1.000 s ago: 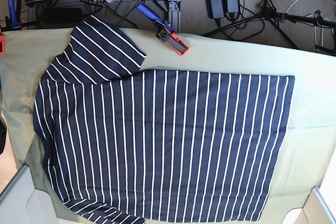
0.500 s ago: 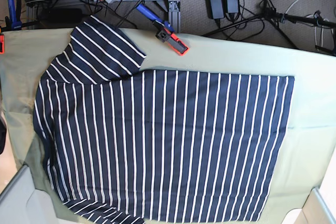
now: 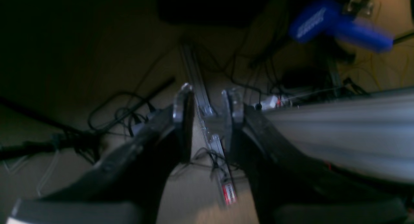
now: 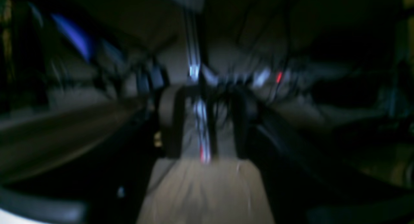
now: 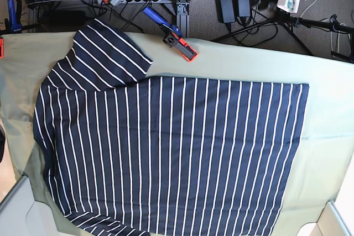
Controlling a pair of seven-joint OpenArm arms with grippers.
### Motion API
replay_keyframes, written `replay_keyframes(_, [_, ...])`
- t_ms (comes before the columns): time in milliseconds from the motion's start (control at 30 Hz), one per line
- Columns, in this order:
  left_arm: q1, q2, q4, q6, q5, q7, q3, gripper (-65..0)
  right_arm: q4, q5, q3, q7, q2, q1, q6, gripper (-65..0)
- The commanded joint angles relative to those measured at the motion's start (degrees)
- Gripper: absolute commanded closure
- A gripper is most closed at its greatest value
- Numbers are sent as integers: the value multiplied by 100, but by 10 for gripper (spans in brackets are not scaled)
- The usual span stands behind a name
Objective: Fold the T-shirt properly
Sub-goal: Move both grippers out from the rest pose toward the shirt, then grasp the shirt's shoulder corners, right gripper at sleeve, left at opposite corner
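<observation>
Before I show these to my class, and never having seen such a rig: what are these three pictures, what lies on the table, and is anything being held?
It is a robot with two arms, each ending in a gripper. One picture looks down from above the table. There a striped T-shirt lies spread flat on a pale green cloth, with a blue and orange clamp at the far edge. The two dark, blurry pictures come from cameras on the wrists. The left gripper shows two fingers apart with only floor and cables between them. The right gripper looks the same, though blurrier. Neither holds anything; both point away from the shirt.
</observation>
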Motion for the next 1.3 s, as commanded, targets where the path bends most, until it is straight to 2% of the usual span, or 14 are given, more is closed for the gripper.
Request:
replay_keyframes(0, [101,-37,184,-101,-101,-2,-98,-188,197,179,203,85,66,-55,24,-255])
replay_keyframes(200, [98,-240,520,-101,-304,76,-442,-188,393,721,931,24,63,455,22,-255])
replay_keyframes(400, [116,-284,540,-101,-304,96,-520,-188,184,702,938,26,57,1220,-24,-255])
replay_keyframes(633, [118,-284,540,-101,-302,446,-520,-188,-837,647,905,24,59,2059,-26,-255])
replay_keyframes(833, [116,-286,540,-98,-302,437,-520,-188,-1547,688,605,15,57,2514,-22,-255])
replay_keyframes(967, [192,-284,540,-101,-302,435,-522,-188,-1591,684,232,-105,-9,2669,-17,-255])
replay_keyframes(1267, [286,-284,542,-98,-302,417,-597,-188,-1528,627,-400,-107,-610,2664,-13,-255])
